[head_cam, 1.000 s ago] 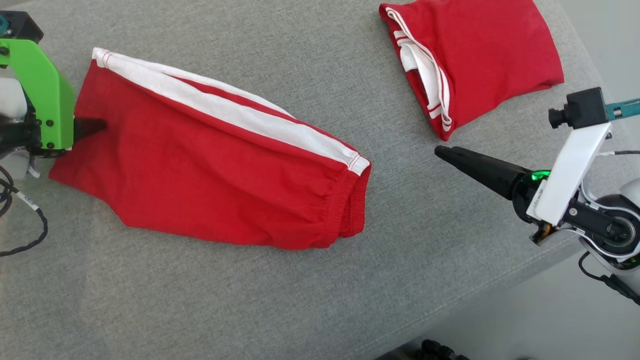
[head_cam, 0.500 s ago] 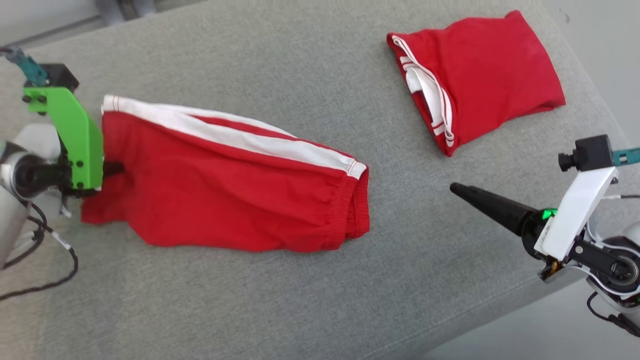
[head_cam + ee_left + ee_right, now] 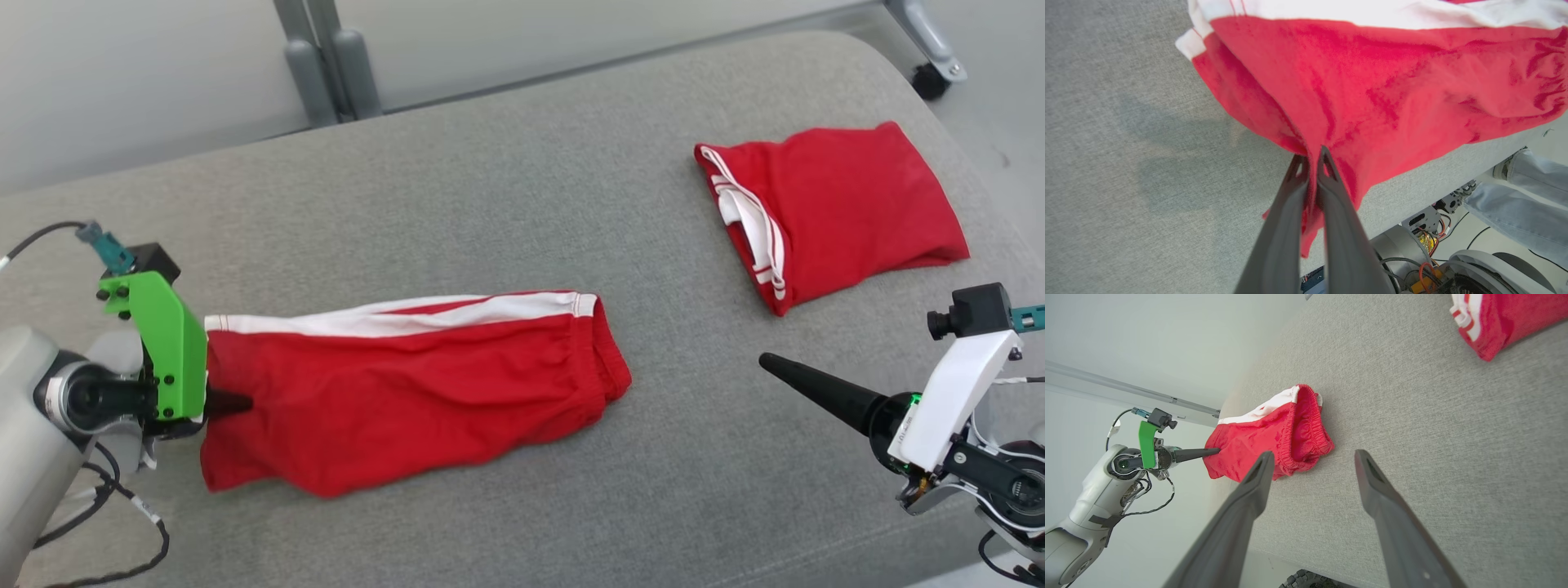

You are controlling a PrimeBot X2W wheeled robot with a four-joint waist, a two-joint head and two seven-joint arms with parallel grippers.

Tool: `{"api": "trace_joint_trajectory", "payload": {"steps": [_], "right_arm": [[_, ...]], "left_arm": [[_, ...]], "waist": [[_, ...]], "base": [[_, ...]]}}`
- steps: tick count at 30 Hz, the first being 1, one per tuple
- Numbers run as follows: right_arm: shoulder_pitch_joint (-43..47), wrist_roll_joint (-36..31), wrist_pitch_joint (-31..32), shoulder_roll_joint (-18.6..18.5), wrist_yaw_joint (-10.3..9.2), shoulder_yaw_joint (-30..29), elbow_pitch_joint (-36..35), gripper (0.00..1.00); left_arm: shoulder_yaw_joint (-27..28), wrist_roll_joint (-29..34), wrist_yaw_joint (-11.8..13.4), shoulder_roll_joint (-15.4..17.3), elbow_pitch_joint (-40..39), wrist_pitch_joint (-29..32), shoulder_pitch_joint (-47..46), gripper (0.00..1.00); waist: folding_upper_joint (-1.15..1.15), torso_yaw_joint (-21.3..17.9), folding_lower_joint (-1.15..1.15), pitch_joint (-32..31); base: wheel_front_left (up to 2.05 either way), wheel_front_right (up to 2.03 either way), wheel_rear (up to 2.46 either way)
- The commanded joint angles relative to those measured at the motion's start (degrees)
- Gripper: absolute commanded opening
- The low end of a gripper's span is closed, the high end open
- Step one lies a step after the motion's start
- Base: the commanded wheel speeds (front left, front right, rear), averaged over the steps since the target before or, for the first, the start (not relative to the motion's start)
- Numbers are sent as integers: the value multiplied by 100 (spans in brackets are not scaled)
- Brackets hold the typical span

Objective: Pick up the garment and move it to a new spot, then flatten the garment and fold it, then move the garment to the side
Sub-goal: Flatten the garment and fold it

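A pair of red shorts with a white side stripe [image 3: 408, 392] lies stretched across the grey cushion [image 3: 506, 204], its elastic waistband toward the middle. My left gripper [image 3: 237, 402] is shut on the shorts' left hem, lifting that end a little; the left wrist view shows the cloth [image 3: 1372, 90] pinched between the fingers [image 3: 1312, 163]. In the right wrist view the shorts [image 3: 1265, 437] hang from that gripper [image 3: 1214, 451]. My right gripper [image 3: 1314, 457] stands open above bare cushion, right of the waistband, holding nothing [image 3: 767, 362].
A second red garment, folded [image 3: 833, 212], lies at the far right of the cushion. The cushion's front edge runs close below the shorts. Grey metal posts [image 3: 326, 57] stand behind it. A person's jeans-clad leg [image 3: 1519, 196] and robot-base cabling show below the edge.
The head camera tilted up, so the whole picture slid down. The left gripper has closed on and lifted the shorts' left end, drawing them straighter and flatter. The right gripper stayed put.
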Motion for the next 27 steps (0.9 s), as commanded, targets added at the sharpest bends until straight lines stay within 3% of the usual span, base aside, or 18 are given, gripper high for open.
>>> {"api": "trace_joint_trajectory", "payload": {"steps": [1, 6, 7, 8, 9, 15, 19, 23, 27], "right_arm": [[106, 34, -56, -52, 1, -31, -8, 100], [225, 46, -90, -90, 1, 27, -31, 100], [238, 49, -94, -89, 1, 39, -29, 100], [245, 53, -105, -91, 1, 42, -34, 100], [234, 27, -127, -94, 1, 38, -46, 100], [153, -432, -689, -96, 1, -99, -16, 100], [97, -1089, -1515, 18, 0, -268, 161, 100], [101, -1832, -2381, 249, 1, -451, 488, 100], [234, -2463, -2760, 529, 0, -783, 768, 100]], "left_arm": [[38, -91, 67, 77, -95, 9, 189, 0], [39, -217, 251, 251, -391, -88, 605, 0], [33, -228, 279, 267, -421, -148, 707, 5], [23, -226, 306, 293, -448, -208, 803, 67], [18, -209, 328, 315, -459, -267, 863, 100], [24, 129, 252, 512, -604, -738, 955, 100], [107, 822, 182, 758, -931, -1674, 701, 100], [448, 1283, 421, 835, -1348, -3142, 843, 100], [763, 1654, 959, 772, -1776, -4569, 1203, 100]], "waist": [[0, 298, 0, -329], [0, 324, 0, -404], [0, 325, 0, -427], [0, 325, 0, -439], [0, 326, 0, -446], [0, 418, 0, -548], [0, 544, 0, -605], [0, 692, 0, -681], [0, 889, 0, -750]], "base": [[0, 0, 0], [0, 0, 0], [0, 0, 0], [0, 0, 0], [0, 0, 0], [0, 0, 0], [0, 0, 0], [0, 0, 0], [0, 0, 0]]}}
